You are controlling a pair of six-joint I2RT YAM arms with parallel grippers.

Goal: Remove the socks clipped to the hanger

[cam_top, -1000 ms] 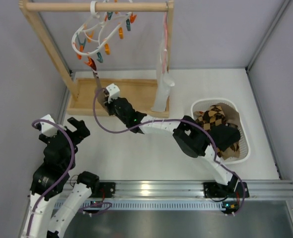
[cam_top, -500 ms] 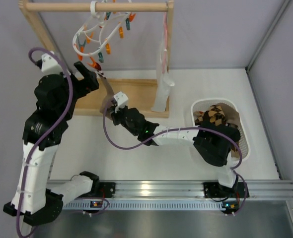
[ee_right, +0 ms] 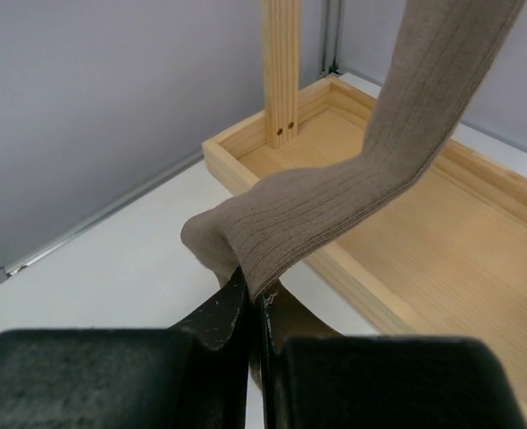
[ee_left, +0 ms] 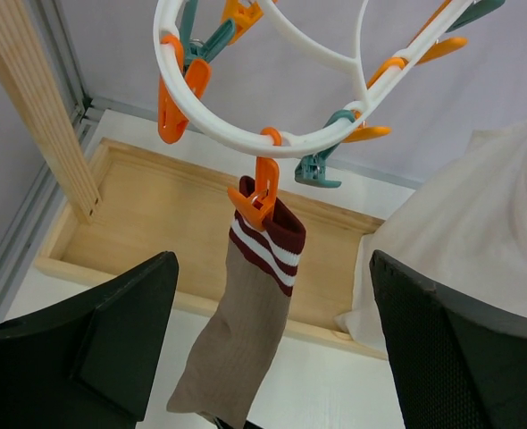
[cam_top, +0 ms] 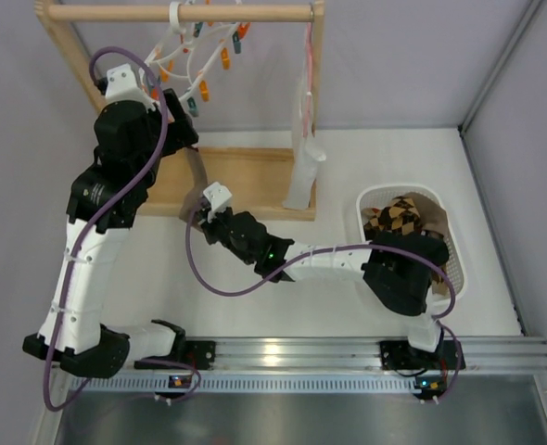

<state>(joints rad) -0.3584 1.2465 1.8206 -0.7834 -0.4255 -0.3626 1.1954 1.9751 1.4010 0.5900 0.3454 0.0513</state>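
The white ring hanger hangs from the wooden rail, with orange and teal clips. In the left wrist view the hanger has an orange clip holding a plain brown sock by its maroon-and-white striped cuff. My left gripper is open, one finger on each side of the sock just below the clip, not touching it; it also shows in the top view. My right gripper is shut on the sock's lower end and holds it taut, low by the frame's base. Checked and dark socks lie in the basket.
The wooden rail frame has a tray-like base. A white cloth with pink strap hangs at the rail's right end. A white basket stands at the right. Grey walls close in the back and sides.
My left arm has risen from low near the table's front left up to the hanger, fingers now astride the clipped sock. My right gripper stayed shut on the sock's end and shifted slightly nearer.
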